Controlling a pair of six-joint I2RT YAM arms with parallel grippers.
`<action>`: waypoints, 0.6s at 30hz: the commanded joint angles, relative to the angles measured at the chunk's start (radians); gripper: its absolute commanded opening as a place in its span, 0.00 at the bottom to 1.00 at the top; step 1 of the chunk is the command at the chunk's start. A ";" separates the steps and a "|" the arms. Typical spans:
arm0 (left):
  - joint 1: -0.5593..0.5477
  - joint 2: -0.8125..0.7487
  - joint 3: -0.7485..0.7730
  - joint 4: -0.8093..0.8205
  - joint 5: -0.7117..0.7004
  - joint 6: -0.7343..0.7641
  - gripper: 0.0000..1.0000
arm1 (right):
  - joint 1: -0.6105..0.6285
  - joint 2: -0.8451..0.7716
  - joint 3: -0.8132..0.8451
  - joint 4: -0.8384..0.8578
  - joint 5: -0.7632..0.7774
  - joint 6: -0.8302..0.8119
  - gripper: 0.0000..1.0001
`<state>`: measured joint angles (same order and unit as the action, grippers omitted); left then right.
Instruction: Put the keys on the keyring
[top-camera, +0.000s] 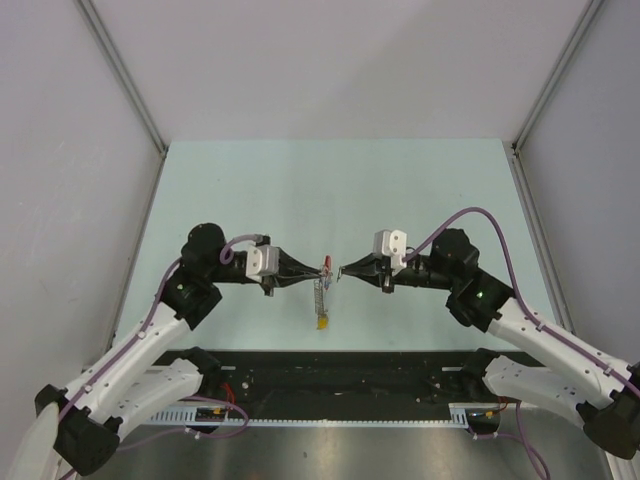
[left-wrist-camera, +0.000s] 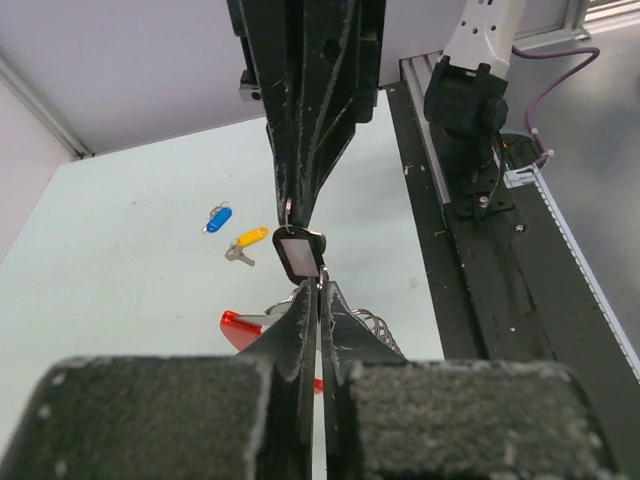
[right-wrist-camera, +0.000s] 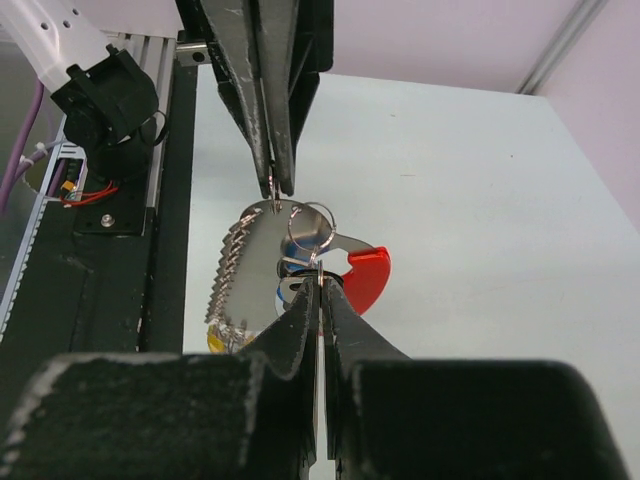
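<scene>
Black rail is seen along the near edge of the pale green desk, with both arm bases set on it. Just beyond it, near the middle of the desk's width, the keyring is found between the two hands. In the overhead view its long axis runs near to far, with a yellow tag at the end pointing to the rail and the red curved section at the far end. The left hand is fully closed, its tips pinched on the keyring's metal. The right hand is fully closed too, and the small wire loop of the black-tagged key is pinched at its tips, so the tag hangs between both sets of tips. The keyring is not touching the desk. Farther off, a blue-tagged key and a yellow-tagged key are seen lying on the desk just beside each other, apart from the keyring. Beyond the hands, open desk surface is left up to the back wall, and it is bounded by side walls.
</scene>
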<state>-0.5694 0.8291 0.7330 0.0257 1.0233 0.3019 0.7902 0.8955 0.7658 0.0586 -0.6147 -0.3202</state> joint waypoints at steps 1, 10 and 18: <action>-0.007 -0.013 -0.050 0.257 -0.040 -0.138 0.00 | 0.021 -0.007 0.041 0.030 0.001 -0.026 0.00; -0.010 0.013 -0.124 0.500 -0.069 -0.372 0.00 | 0.029 -0.044 0.041 0.015 0.012 -0.005 0.00; -0.026 0.019 -0.132 0.537 -0.063 -0.392 0.00 | 0.030 -0.027 0.043 0.037 0.012 0.029 0.00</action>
<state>-0.5835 0.8555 0.6006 0.4599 0.9691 -0.0364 0.8154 0.8684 0.7673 0.0574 -0.6102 -0.3153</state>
